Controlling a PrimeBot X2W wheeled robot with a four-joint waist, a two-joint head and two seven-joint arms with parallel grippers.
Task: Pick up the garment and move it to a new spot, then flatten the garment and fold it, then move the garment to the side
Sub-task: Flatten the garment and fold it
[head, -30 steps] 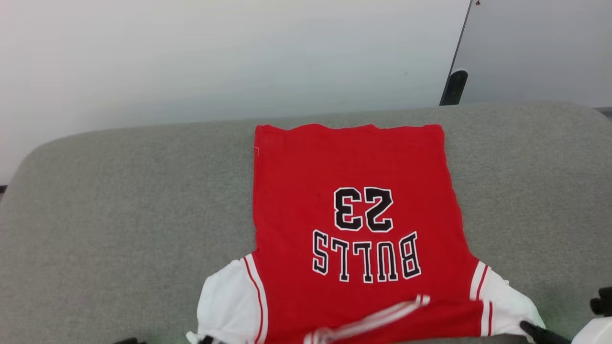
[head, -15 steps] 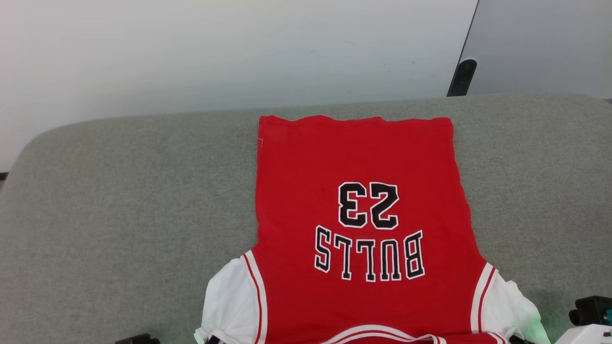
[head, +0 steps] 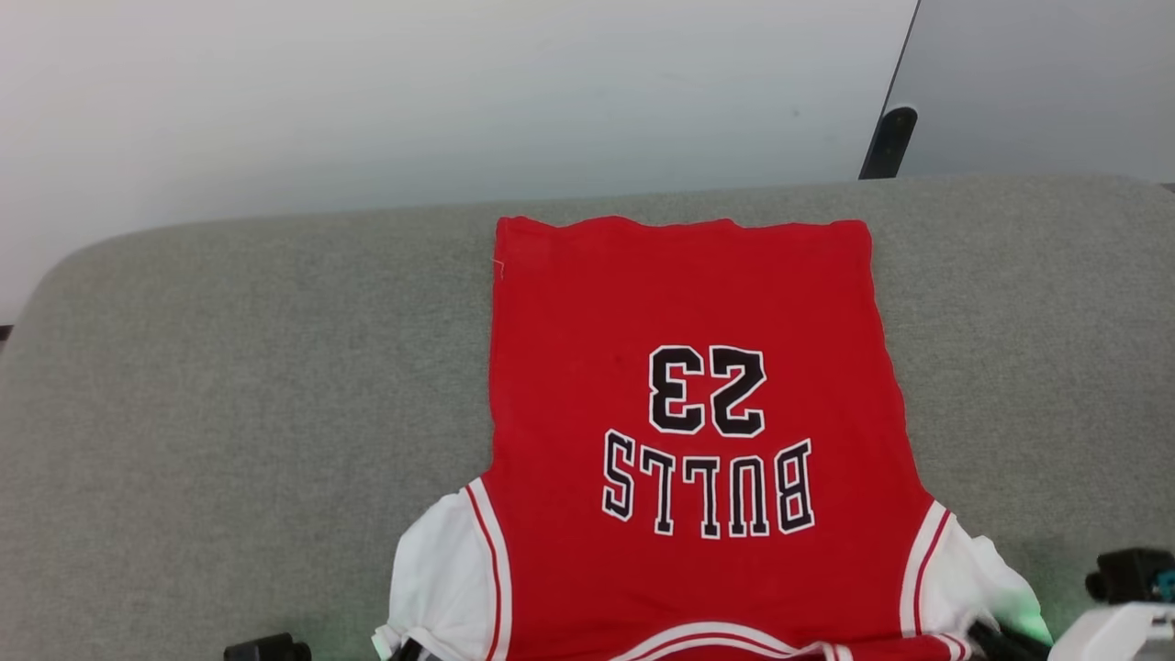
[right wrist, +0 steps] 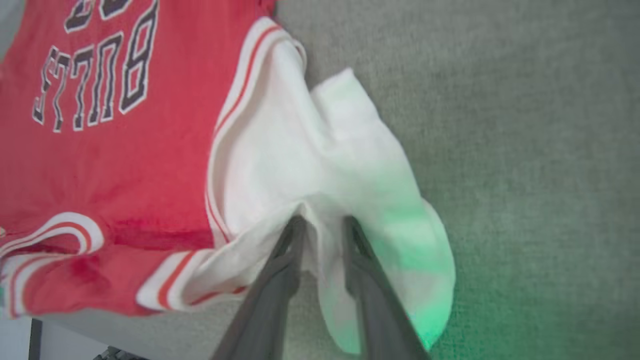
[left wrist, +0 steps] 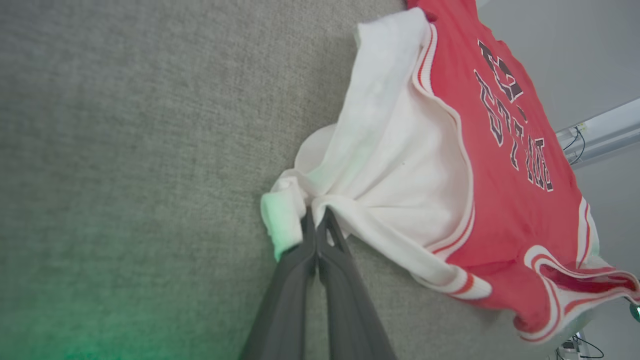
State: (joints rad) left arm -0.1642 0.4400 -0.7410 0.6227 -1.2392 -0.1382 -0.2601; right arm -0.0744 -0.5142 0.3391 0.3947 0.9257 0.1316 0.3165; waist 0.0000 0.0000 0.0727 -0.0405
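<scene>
Left wrist view: at the near edge of the grey upholstered top (head: 229,367), the left gripper (left wrist: 316,215) is clamped on the cuff of one white sleeve (left wrist: 395,150). The right gripper (right wrist: 322,222) holds its fingers (right wrist: 365,285) slightly parted around cloth of the other sleeve (right wrist: 320,150); whether it grips cannot be told. The garment (head: 679,303) lies lettering up, hem toward the far edge. Risk: if one side lets go first, uneven tension would skew the body, and the neckline (head: 716,633) could slide off the near edge.

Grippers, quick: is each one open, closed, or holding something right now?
Left gripper: jaws shut on the garment's white sleeve.
Right gripper: jaws slightly open, white sleeve cloth between them, seemingly not clamped.
</scene>
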